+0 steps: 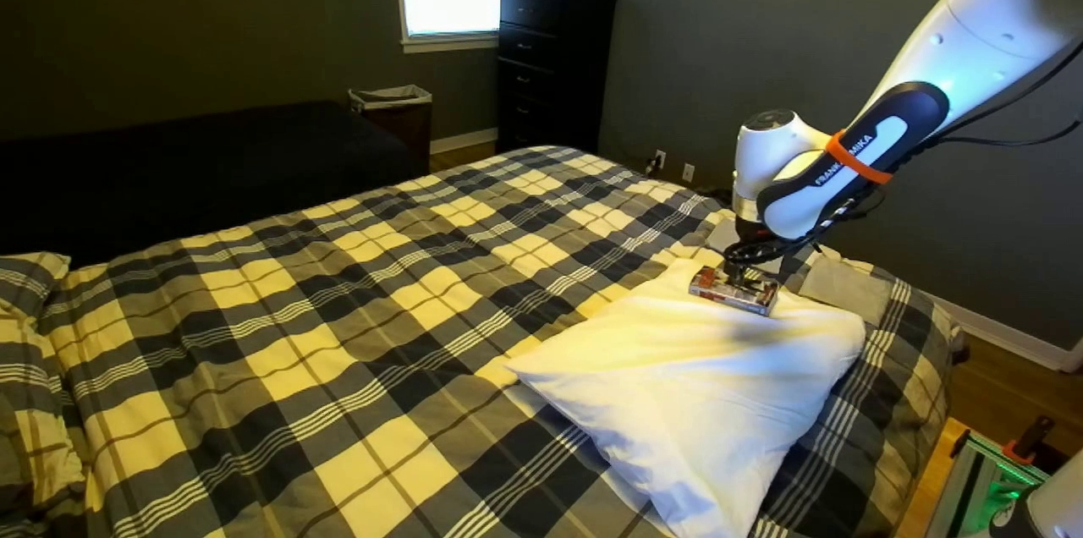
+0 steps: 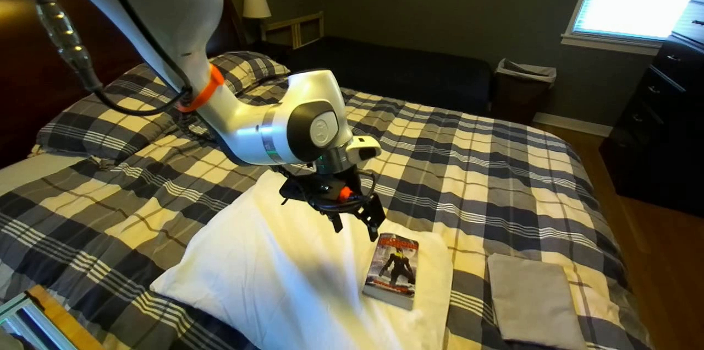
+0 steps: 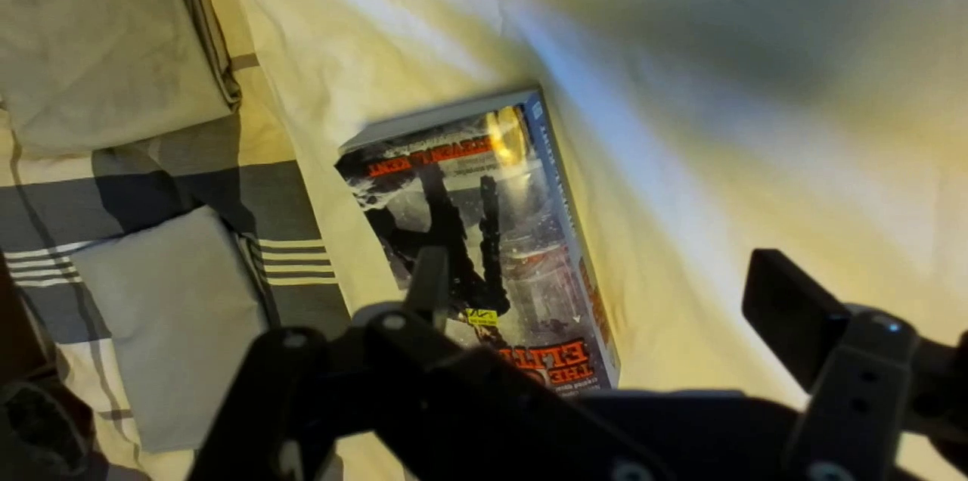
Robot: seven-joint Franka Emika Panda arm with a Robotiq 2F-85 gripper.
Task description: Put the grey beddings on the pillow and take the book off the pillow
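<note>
Step in hand, my read: getting the paperback (image 3: 514,239) off, pre-grasp. It lies cover up on the white pillow (image 2: 264,262), mid-frame in the wrist view, spine toward frame right. Gripper (image 2: 355,228) hangs over the pillow near the paperback's upper-left end in an exterior view. Jaws wide, holding nothing. Wrist view: frame-left finger (image 3: 431,284) overlaps the cover, frame-right finger (image 3: 794,314) is past the spine over bare pillow. Exact height above the fabric: can't tell.

2 folded grey cloths (image 3: 106,42) sit on the plaid bedspread (image 1: 338,335) beside the pillow, upper left and lower left in the wrist view. Neither is on the pillow, so 0 of the bedding half done.

Next move calls for: shift toward frame left in the wrist view so the 2 fingers straddle the short width, twist slightly to match the slant, descend until tips drop below cover level, squeeze. Risk: pillow probably gives under the tips and the paperback tilts; a shallow pinch could slip. Then set it down clear of the cloths.
</note>
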